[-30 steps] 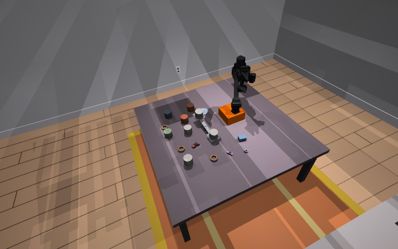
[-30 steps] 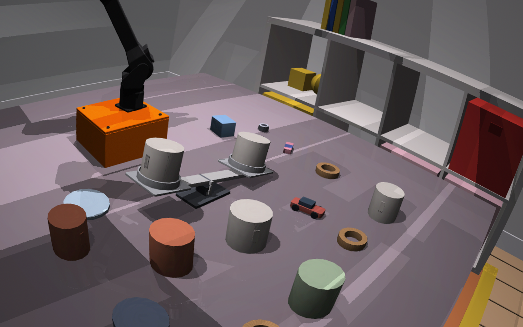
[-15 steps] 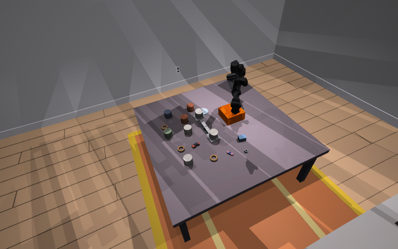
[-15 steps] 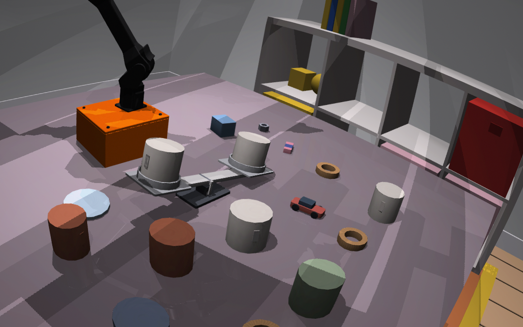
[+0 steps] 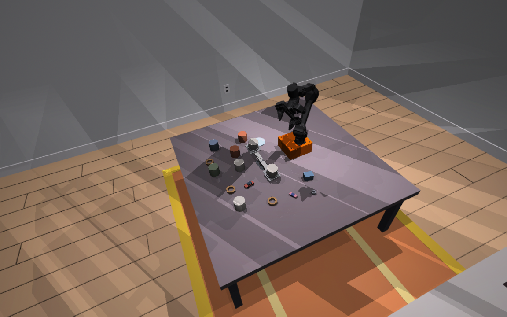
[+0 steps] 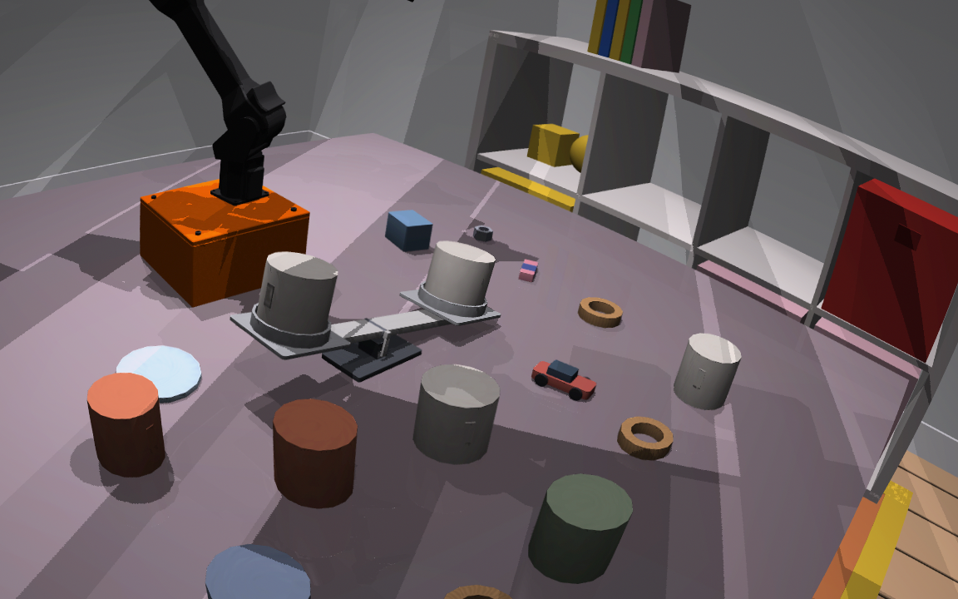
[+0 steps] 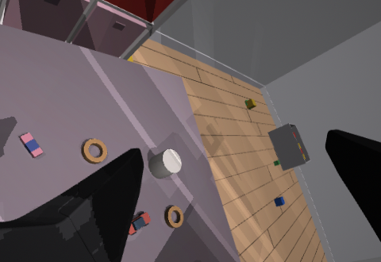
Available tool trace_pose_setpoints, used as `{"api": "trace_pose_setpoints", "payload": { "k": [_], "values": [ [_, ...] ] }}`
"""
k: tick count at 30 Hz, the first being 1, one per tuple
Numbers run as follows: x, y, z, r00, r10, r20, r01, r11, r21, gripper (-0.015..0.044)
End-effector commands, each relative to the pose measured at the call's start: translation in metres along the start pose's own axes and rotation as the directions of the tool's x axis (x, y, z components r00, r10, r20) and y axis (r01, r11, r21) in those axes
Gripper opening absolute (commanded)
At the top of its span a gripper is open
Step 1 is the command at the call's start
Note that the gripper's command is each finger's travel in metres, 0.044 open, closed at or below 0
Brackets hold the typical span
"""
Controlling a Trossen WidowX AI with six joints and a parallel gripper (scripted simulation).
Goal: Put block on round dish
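Note:
Two identical grey-white cups stand on the pans of the balance (image 5: pixel 262 162) (image 6: pixel 415 322). One cup (image 5: pixel 253 144) (image 6: pixel 297 292) is at the end by the dish; the other cup (image 5: pixel 272 170) (image 6: pixel 460 272) is at the end toward the toy car. In the exterior view the beam looks tilted, with the dish-side end higher. No block shows under either cup. The pale blue round dish (image 5: pixel 262 141) (image 6: pixel 170 374) lies flat on the table with nothing on it. My gripper (image 5: pixel 284 124) (image 7: pixel 234 148) is open and empty, high beside the orange base, away from the cups; the exterior view does not show it.
Brown-red, green, blue and grey cylinders stand beyond the balance, including a grey one (image 5: pixel 239 164) (image 6: pixel 456 417) near its middle. A red toy car (image 5: pixel 249 184) (image 6: pixel 563 378) (image 7: pixel 139 223), wooden rings, a pink-blue piece (image 5: pixel 292 194) (image 6: pixel 528 269) (image 7: pixel 31 145), a nut and a blue box (image 5: pixel 307 175) (image 6: pixel 407 230) also lie there.

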State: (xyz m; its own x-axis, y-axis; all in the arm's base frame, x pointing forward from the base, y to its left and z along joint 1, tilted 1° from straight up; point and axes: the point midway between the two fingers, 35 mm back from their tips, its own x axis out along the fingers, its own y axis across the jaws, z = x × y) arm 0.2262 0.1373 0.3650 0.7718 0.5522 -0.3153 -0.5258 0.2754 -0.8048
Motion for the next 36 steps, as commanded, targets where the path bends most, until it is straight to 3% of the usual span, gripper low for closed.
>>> {"api": "trace_pose_setpoints", "payload": {
  "k": [1,18,36],
  "values": [
    [-0.003,0.010,-0.026,0.997,0.005,-0.077,0.004,0.992,0.122,0.0440],
    [-0.021,0.048,-0.115,0.934,0.042,-0.355,0.164,0.832,0.530,0.0440],
    [-0.053,0.105,-0.191,0.802,0.129,-0.584,0.480,0.445,0.756,0.0440]
  ]
}}
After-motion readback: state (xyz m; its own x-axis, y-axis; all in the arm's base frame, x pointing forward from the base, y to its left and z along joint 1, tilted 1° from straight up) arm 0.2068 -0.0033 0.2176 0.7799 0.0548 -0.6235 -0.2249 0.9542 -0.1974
